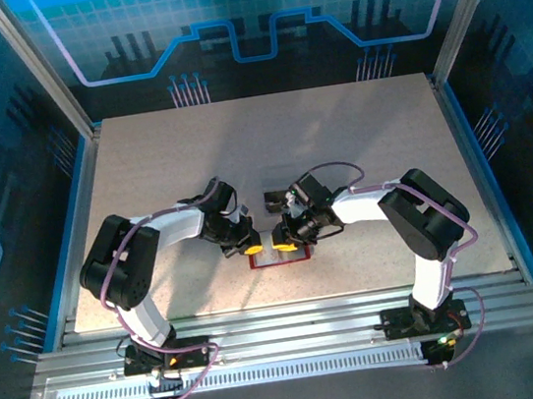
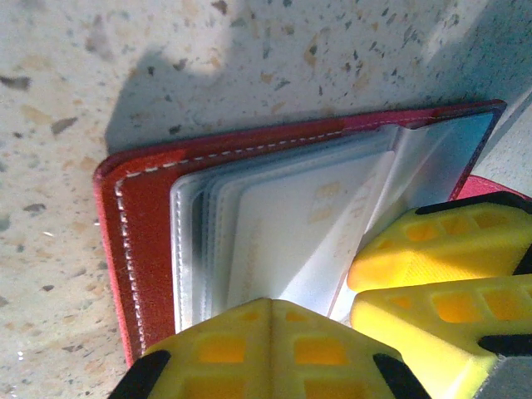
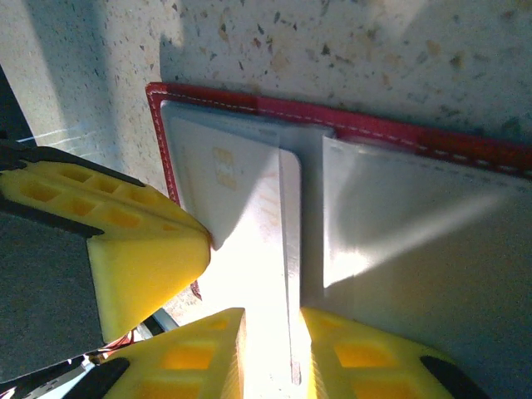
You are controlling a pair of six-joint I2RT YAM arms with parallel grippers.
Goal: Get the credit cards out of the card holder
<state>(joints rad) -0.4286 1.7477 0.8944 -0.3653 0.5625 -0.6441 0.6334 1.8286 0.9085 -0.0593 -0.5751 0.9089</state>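
Locate the card holder [image 2: 154, 191] directly beneath both grippers: lying open and flat on the speckled table [image 2: 249, 50], red cover down, clear sleeves fanned upward.

Check the left gripper [image 2: 268, 324]: closed fully, yellow tips pressed together with nothing between them, resting on the near edge of the sleeve stack (contact apparent from the wrist view, force not readable).

Check the right gripper [image 3: 274, 357]: set narrow, one finger on each side of the edge of a pale card [image 3: 249, 191] marked with a gold chip. Bare card or card plus sleeve in the grip: impossible to tell. Lower part of the card washed out by glare.

Trace the pale card away from the right gripper's fingers, across the holder's leaf on the left gripper's side, passing just ahead of the left gripper's tips.

From above, note both sets of yellow tips just beside each other over the holder.

Beyond the right gripper, apart from the holder: a small dark flat item [image 1: 277, 200] on the table, too small to identify.
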